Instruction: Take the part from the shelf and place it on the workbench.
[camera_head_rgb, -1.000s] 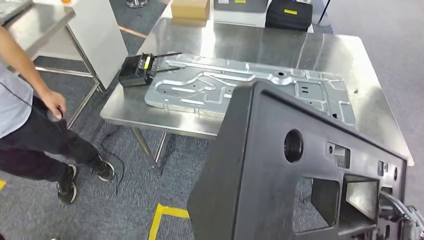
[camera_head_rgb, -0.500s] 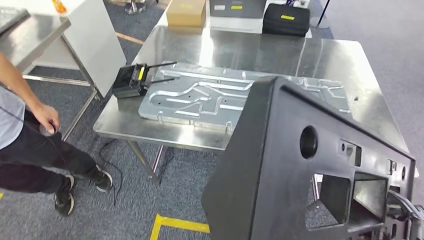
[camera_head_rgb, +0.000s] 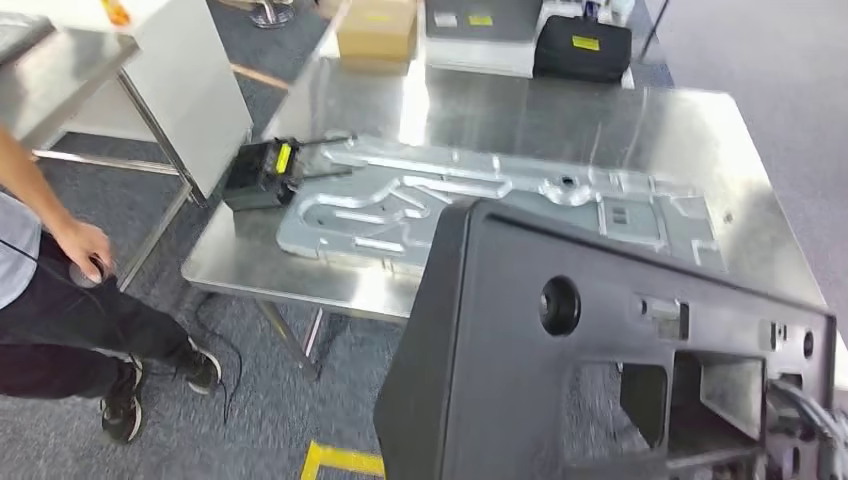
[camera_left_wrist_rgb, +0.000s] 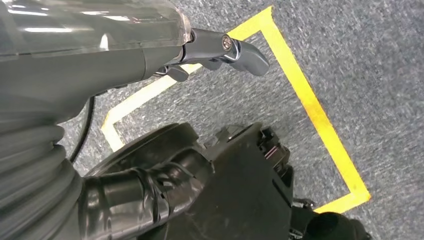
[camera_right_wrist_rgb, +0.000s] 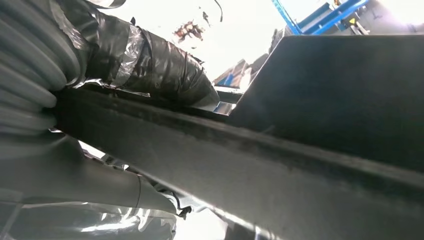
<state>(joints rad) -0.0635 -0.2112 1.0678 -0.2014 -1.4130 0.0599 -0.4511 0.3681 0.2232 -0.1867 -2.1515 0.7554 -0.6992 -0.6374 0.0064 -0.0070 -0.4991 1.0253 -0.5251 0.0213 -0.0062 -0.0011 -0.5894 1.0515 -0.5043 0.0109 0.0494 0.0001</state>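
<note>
The part (camera_head_rgb: 600, 350) is a large black plastic panel with a round hole and square cut-outs. It fills the lower right of the head view, held up in front of the steel workbench (camera_head_rgb: 560, 110) and covering its near edge. My right hand (camera_right_wrist_rgb: 115, 85) grips the panel's edge (camera_right_wrist_rgb: 300, 165), with its taped thumb wrapped over the rim. Its wrist cables (camera_head_rgb: 805, 425) show at the panel's lower right corner. My left hand (camera_left_wrist_rgb: 220, 47) hangs beside my body above the carpet, fingers apart and holding nothing.
A grey stamped metal plate (camera_head_rgb: 480, 195) and a black device with a yellow label (camera_head_rgb: 262, 172) lie on the workbench. A cardboard box (camera_head_rgb: 378, 28) and a black case (camera_head_rgb: 582, 48) stand beyond it. A person (camera_head_rgb: 60, 270) stands at the left by a white cabinet (camera_head_rgb: 190, 80). Yellow tape (camera_head_rgb: 340, 460) marks the floor.
The camera has moved, so the whole scene has shifted slightly. The black panel now sits further left and lower against the workbench, uncovering more of the metal plate's right end.
</note>
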